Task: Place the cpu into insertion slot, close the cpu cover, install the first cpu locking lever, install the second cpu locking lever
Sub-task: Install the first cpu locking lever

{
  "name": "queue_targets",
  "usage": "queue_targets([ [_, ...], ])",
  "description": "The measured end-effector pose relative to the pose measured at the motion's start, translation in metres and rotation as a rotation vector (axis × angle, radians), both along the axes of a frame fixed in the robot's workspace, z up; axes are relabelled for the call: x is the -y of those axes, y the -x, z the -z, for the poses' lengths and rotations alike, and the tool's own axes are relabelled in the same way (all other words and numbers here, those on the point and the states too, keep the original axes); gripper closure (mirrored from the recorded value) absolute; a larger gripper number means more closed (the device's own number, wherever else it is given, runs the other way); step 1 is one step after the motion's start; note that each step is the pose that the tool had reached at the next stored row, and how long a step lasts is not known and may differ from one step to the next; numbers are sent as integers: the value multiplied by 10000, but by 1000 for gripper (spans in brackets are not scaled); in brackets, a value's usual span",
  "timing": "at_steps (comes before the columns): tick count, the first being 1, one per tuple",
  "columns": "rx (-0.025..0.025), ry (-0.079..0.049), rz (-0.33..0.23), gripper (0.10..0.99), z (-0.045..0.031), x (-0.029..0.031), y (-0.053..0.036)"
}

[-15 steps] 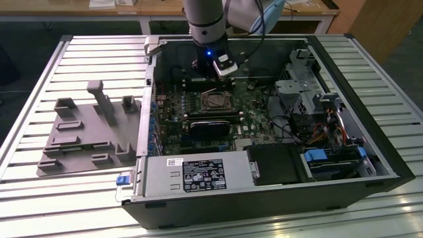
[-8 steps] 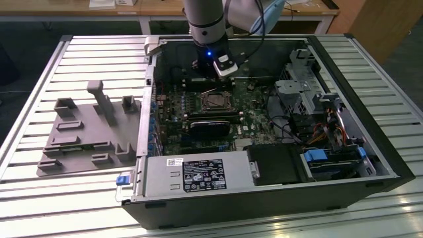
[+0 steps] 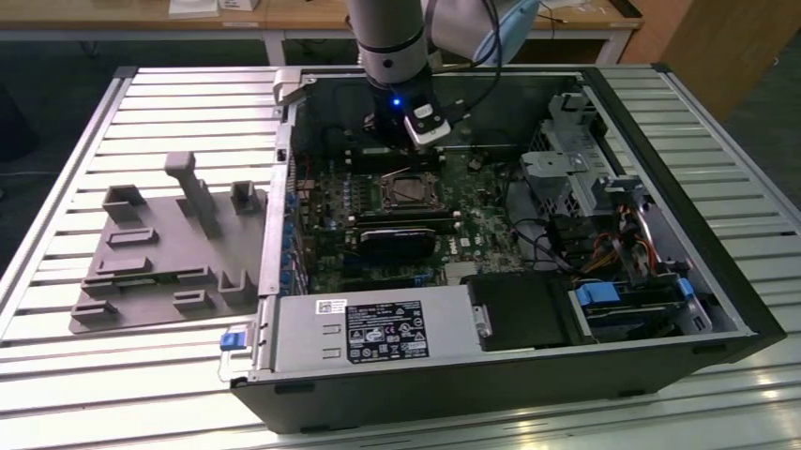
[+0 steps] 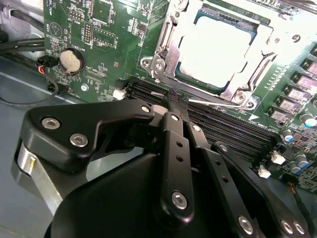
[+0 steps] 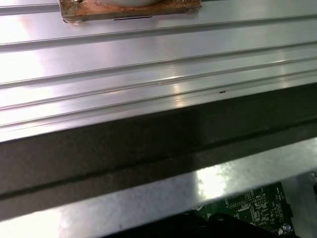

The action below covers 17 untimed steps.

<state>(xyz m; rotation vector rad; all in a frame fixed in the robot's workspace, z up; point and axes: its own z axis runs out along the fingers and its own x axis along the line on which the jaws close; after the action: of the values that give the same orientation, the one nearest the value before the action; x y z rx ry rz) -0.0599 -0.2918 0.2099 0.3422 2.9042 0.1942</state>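
You see the cpu (image 4: 218, 47) lying in the insertion slot (image 3: 390, 192), on the green board inside the open computer case (image 3: 501, 394). The cpu cover (image 4: 171, 54) lies flat around it, and the bright top shows through its window. In the exterior view the gripper (image 3: 423, 131) hangs at 12 o'clock from the slot, near it but apart. The jaws are clenched. The case stands on the slatted counter (image 3: 126, 375), with a grey fixture (image 3: 163, 253) at its 9 o'clock.
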Motion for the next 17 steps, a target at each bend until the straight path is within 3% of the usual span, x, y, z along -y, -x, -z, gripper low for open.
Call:
queue_targets([
  [17,-2,17,287,984,21,-28,0],
])
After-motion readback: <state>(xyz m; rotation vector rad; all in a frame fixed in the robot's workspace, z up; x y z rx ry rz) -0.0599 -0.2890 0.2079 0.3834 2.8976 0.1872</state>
